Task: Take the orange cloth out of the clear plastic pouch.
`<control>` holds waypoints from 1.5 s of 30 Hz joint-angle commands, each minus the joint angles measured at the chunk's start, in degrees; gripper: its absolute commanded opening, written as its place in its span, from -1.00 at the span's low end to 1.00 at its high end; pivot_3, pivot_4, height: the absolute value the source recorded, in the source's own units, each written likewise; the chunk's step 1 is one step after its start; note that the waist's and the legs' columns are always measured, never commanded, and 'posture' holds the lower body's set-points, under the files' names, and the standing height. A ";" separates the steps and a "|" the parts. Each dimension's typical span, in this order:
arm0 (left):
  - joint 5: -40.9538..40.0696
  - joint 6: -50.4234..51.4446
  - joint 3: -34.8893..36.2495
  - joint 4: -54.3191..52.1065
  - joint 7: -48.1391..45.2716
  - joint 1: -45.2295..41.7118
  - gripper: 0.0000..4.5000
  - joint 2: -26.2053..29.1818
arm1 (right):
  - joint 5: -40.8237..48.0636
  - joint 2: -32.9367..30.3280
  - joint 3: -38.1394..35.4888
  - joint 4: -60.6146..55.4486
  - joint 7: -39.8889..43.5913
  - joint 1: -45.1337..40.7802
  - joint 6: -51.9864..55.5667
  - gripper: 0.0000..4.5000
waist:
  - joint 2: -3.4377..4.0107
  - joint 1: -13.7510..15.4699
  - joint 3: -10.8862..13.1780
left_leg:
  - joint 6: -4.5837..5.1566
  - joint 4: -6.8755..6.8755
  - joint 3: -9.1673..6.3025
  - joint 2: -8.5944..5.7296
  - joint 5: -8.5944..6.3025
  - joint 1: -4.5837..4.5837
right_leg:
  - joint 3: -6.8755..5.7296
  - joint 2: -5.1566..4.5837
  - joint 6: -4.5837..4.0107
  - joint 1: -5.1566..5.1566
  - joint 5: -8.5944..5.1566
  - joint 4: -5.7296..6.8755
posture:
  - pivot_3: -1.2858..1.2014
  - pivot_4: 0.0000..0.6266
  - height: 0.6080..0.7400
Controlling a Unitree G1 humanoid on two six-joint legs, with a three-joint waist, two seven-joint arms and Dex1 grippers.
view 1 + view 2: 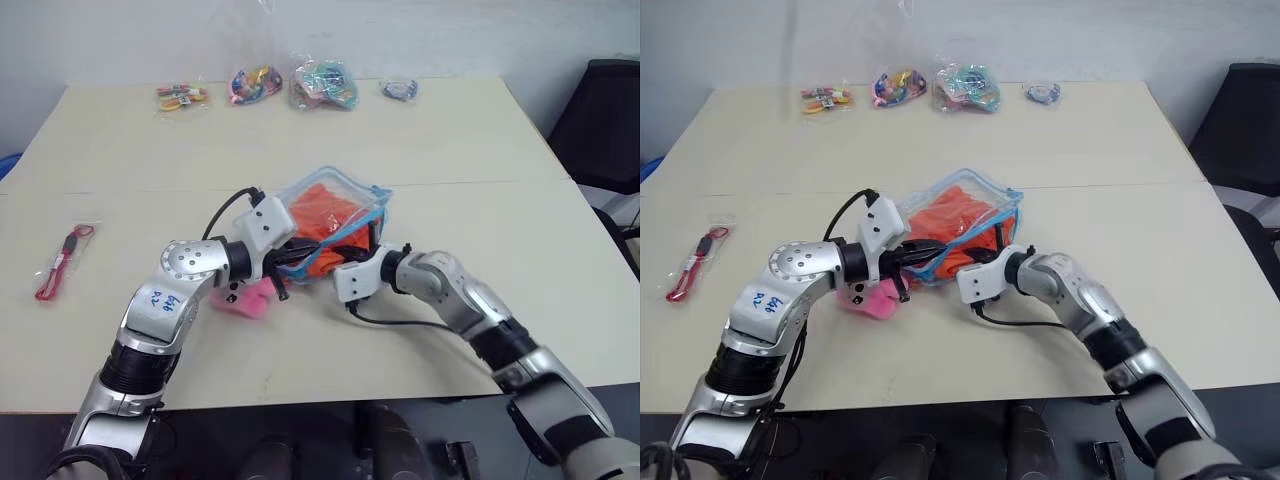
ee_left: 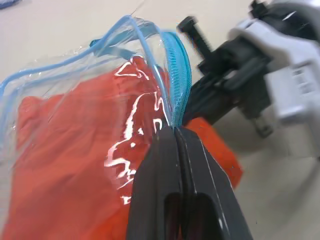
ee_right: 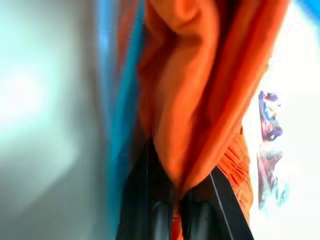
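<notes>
Your left pincer (image 2: 175, 131) is clamped on the clear plastic pouch (image 1: 345, 190) rim near the tabletop (image 1: 480, 150) middle; your right pincer (image 3: 172, 192) pinches the orange cloth (image 3: 200, 85).

Even, soft light fills the head views; the pale beige tabletop (image 1: 450, 150) is bright, and only faint, short shadows lie under the arms. White glare streaks run across the clear plastic pouch with light blue edging (image 2: 125, 125) in the left wrist view, where the white housing of the other arm (image 2: 285, 65) is blurred. The right wrist view is heavily out of focus: the bright orange cloth (image 3: 200, 90) smears into soft bands, and one side is overexposed to near white.
</notes>
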 commanded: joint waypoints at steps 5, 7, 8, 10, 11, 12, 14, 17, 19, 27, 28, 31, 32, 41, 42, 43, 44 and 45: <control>3.27 -4.14 -0.77 3.80 1.30 -2.43 -1.00 -1.04 | 5.92 -4.27 -7.94 -21.85 6.62 7.54 7.19 -0.99 | 0.00 0.04 0.00 | 0.00 0.00 0.06 0.02 0.00 0.04 | 0.01 0.01 0.00 0.00 0.00 0.00 | 0.03 -0.52 1.00; 3.49 -4.51 -0.94 4.19 1.02 -2.55 -1.00 -1.01 | 6.60 -5.21 -9.71 -24.78 7.28 9.11 8.69 -0.99 | 0.00 0.22 0.00 | 0.00 0.01 0.05 0.00 0.00 0.01 | 0.00 -0.01 0.00 0.00 0.00 0.00 | 0.03 -0.52 1.00; 3.89 -5.26 -1.36 4.61 0.47 -2.53 -1.00 -0.65 | 8.00 -5.97 -11.81 -27.22 8.08 10.17 10.28 -0.99 | 0.00 0.25 0.00 | 0.00 0.01 0.06 -0.01 0.00 0.01 | 0.01 -0.01 0.00 0.00 0.00 0.00 | 0.03 -0.52 1.00; 4.84 -7.09 -2.22 5.35 -0.63 -2.21 -1.00 0.17 | 10.80 -7.75 -15.90 -31.72 10.12 11.90 13.13 -0.99 | 0.02 0.68 0.01 | 0.01 0.01 0.07 -0.02 0.00 0.01 | 0.01 -0.02 0.01 0.00 0.00 0.00 | 0.03 -0.52 1.00; 5.37 -8.14 -2.56 5.74 -1.06 -2.05 -1.00 0.53 | 11.93 -8.71 -17.66 -33.65 11.20 12.62 14.61 -0.99 | 0.02 0.88 0.01 | 0.00 0.01 0.07 -0.02 0.00 0.00 | 0.00 -0.01 0.01 0.00 0.00 0.00 | 0.03 -0.52 1.00; 5.69 -8.88 -2.75 6.06 -1.35 -1.95 -1.00 0.76 | 12.71 -9.55 -18.83 -34.96 11.98 13.14 15.70 -0.99 | 0.02 1.10 0.01 | 0.01 0.01 0.09 -0.02 0.00 0.00 | 0.01 -0.01 0.01 0.00 0.00 0.00 | 0.03 -0.52 1.00; 6.36 -10.79 -2.94 7.38 -2.04 -1.97 -1.00 1.27 | 15.08 -11.79 -21.61 -37.79 13.81 14.64 17.08 -0.99 | 0.02 1.38 0.01 | 0.01 0.01 0.11 -0.02 0.00 0.03 | 0.02 0.00 0.01 0.01 0.01 -0.01 | 0.03 -0.52 1.00; 8.91 -16.42 -3.78 10.39 -3.56 -2.27 -1.00 2.72 | 18.99 -14.35 -25.44 -42.10 16.61 17.18 20.35 -0.99 | 0.01 1.46 0.01 | 0.01 0.00 0.19 -0.01 0.00 0.03 | 0.00 0.02 0.01 0.01 0.01 0.00 | 0.03 -0.52 1.00; 9.92 -19.17 -3.96 11.71 -4.58 -2.51 -1.00 3.36 | 21.04 -15.25 -27.51 -44.44 17.63 18.41 22.91 -0.99 | 0.01 1.47 0.01 | 0.01 0.00 0.40 -0.01 0.00 0.01 | -0.02 0.01 0.01 0.01 0.01 0.00 | 0.03 -0.52 1.00; 7.89 -23.83 -2.98 11.92 -13.02 -1.66 -0.82 6.16 | 29.66 -19.27 -40.47 -49.47 19.95 19.44 38.07 -1.00 | 0.01 1.67 0.01 | 0.06 0.02 0.61 -0.01 -0.01 0.01 | -0.01 -0.01 0.02 0.03 0.01 0.00 | 0.03 -0.52 1.00; 7.03 -24.34 -2.71 11.34 -14.78 -1.24 -0.72 6.92 | 30.32 -20.22 -42.64 -49.36 20.05 19.21 39.99 -1.00 | 0.01 1.67 0.02 | 0.06 0.01 0.61 -0.01 0.00 0.02 | -0.01 0.00 0.02 0.03 0.01 0.00 | 0.03 -0.52 1.00; 3.69 -24.54 -1.55 9.09 -20.18 -0.15 -0.34 9.28 | 30.59 -23.46 -47.84 -46.80 19.79 19.68 41.74 -1.00 | 0.01 1.63 0.02 | 0.07 0.00 0.62 -0.01 -0.01 0.02 | 0.00 0.00 0.01 0.03 0.01 0.00 | 0.03 -0.52 1.00; 2.71 -24.68 -1.03 8.55 -21.72 0.08 -0.19 10.03 | 30.02 -24.84 -49.14 -45.00 19.40 19.87 40.93 -1.00 | 0.01 1.63 0.02 | 0.07 0.01 0.63 0.00 -0.01 0.01 | 0.00 -0.01 0.02 0.02 0.01 0.00 | 0.03 -0.52 1.00; -14.71 -8.68 7.45 5.31 -30.34 -4.08 0.90 14.28 | 16.82 -33.90 -51.34 -20.43 2.10 22.85 14.60 -1.00 | 0.01 1.59 0.02 | 0.12 -0.06 0.70 -0.01 -0.01 0.05 | 0.04 -0.02 0.02 0.03 0.01 0.00 | 0.03 -0.52 1.00; -16.28 -6.61 8.34 5.20 -30.04 -5.01 0.90 14.26 | 17.52 -31.62 -50.53 -19.89 1.08 24.17 14.90 -1.00 | -0.03 1.55 0.01 | 0.12 -0.06 0.71 0.01 -0.01 0.05 | 0.03 0.00 0.01 0.04 0.01 0.00 | 0.03 -0.52 1.00; -17.86 -4.17 9.16 5.08 -29.32 -6.07 0.90 14.12 | 18.11 -29.05 -48.99 -19.58 0.17 25.96 14.80 -1.00 | -0.07 1.48 -0.01 | 0.12 -0.05 0.71 0.01 -0.01 0.05 | 0.03 -0.01 0.02 0.06 0.01 0.00 | 0.03 -0.52 1.00; -19.19 -2.45 9.97 4.98 -28.58 -6.91 0.90 13.74 | 18.28 -26.00 -46.98 -19.24 -1.18 27.68 14.39 -1.00 | -0.12 1.47 -0.04 | 0.12 -0.02 0.72 0.03 -0.01 0.07 | 0.02 0.01 0.02 0.10 0.01 0.00 | 0.03 -0.52 1.00; -20.01 -1.33 10.45 4.80 -27.95 -7.47 0.90 13.42 | 18.11 -23.62 -45.31 -18.88 -2.21 28.94 14.25 -1.00 | -0.13 1.39 -0.05 | 0.12 -0.03 0.72 0.03 -0.01 0.09 | 0.02 0.00 0.02 0.14 0.01 0.01 | 0.03 -0.52 1.00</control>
